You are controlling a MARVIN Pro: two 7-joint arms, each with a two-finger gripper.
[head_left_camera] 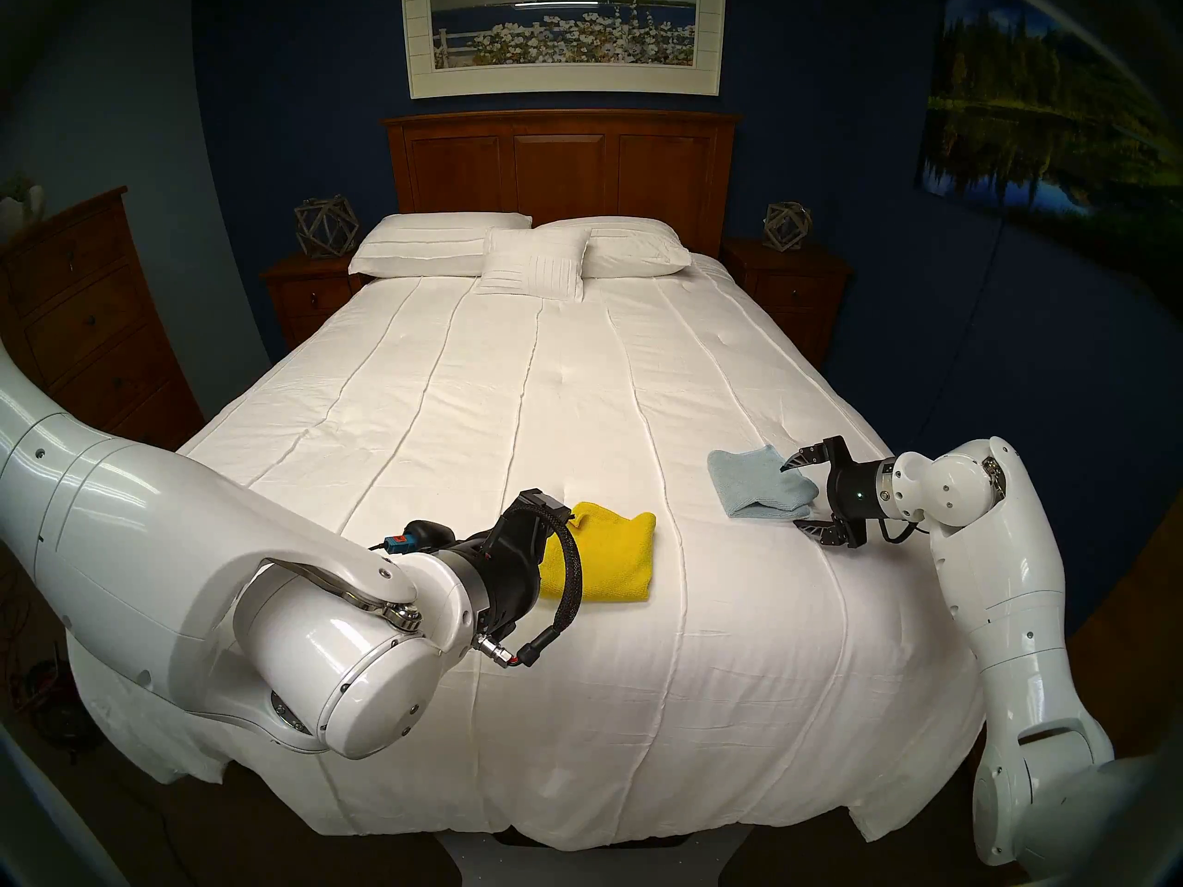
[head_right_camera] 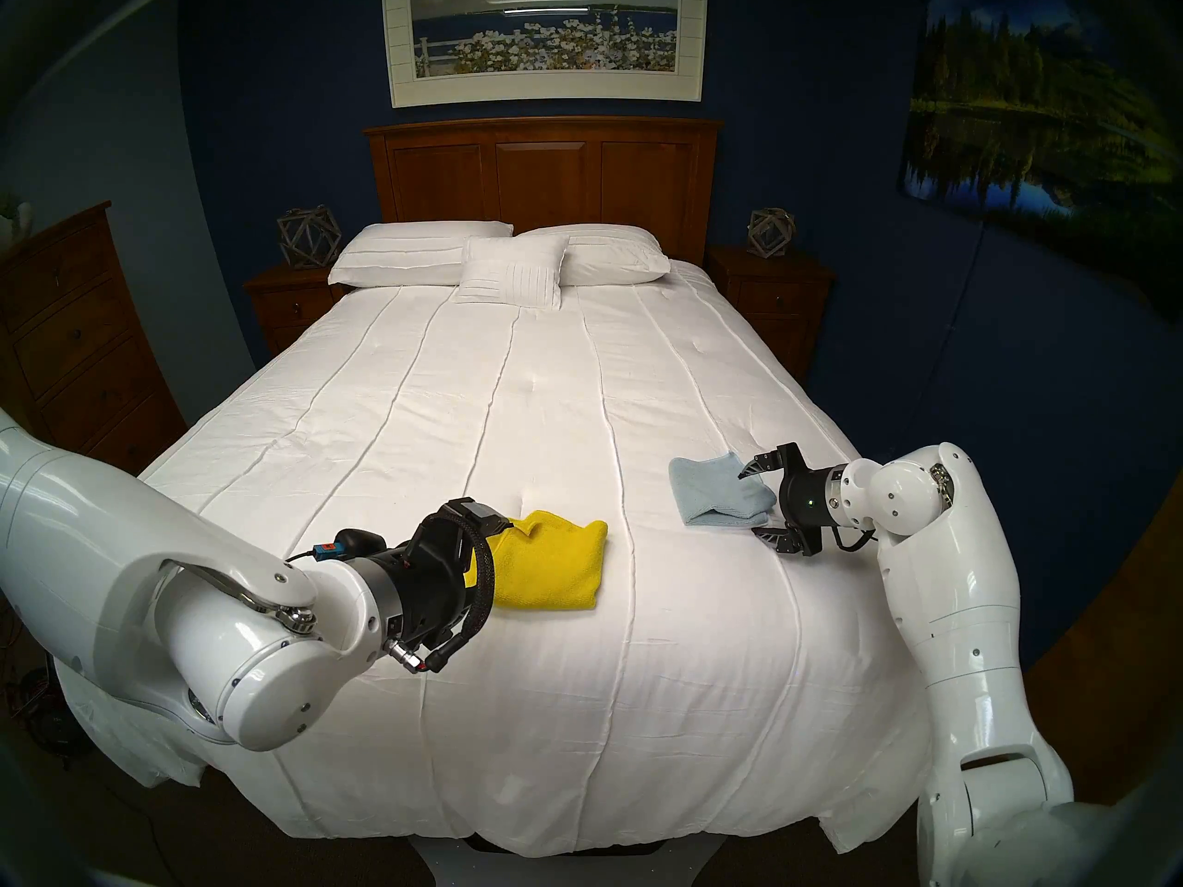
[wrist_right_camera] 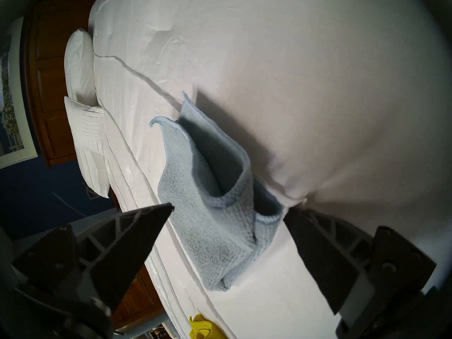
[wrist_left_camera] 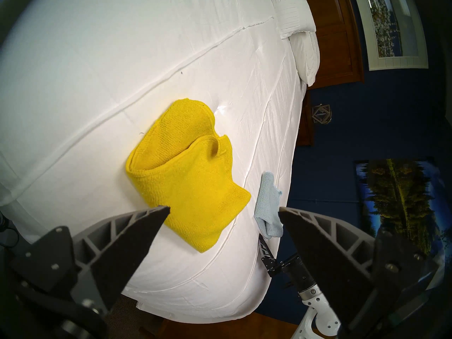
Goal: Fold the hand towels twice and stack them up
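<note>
Your right gripper (wrist_right_camera: 227, 208) has its jaws spread wide and holds nothing; it lies almost level with the bed, one finger above and one below the near corner of the pale blue towel (head_left_camera: 755, 482). I judge you have it placed that way to bite the loose layers at that end, since the right wrist view shows the towel's upper ply standing up like an open pocket directly ahead of the fingertips. From that claw the blue towel runs straight away along the approach line, its long axis pointing toward the middle of the bed, folded at least once but loosely.

Your left gripper (wrist_left_camera: 223, 208) is also apart and empty, hovering just short of the yellow towel (head_left_camera: 608, 556). In the left wrist view the yellow towel sits right ahead of the fingertips, its near corner between them, and stretches away diagonally to the upper left; a top flap has curled and left the layers uneven. That looks like a towel folded once and waiting for its second fold.

Both towels rest on the white bedspread (head_left_camera: 576, 386), well apart from each other, so stacking is not yet done. The pillows (head_left_camera: 442, 245) lie far beyond both claws.
</note>
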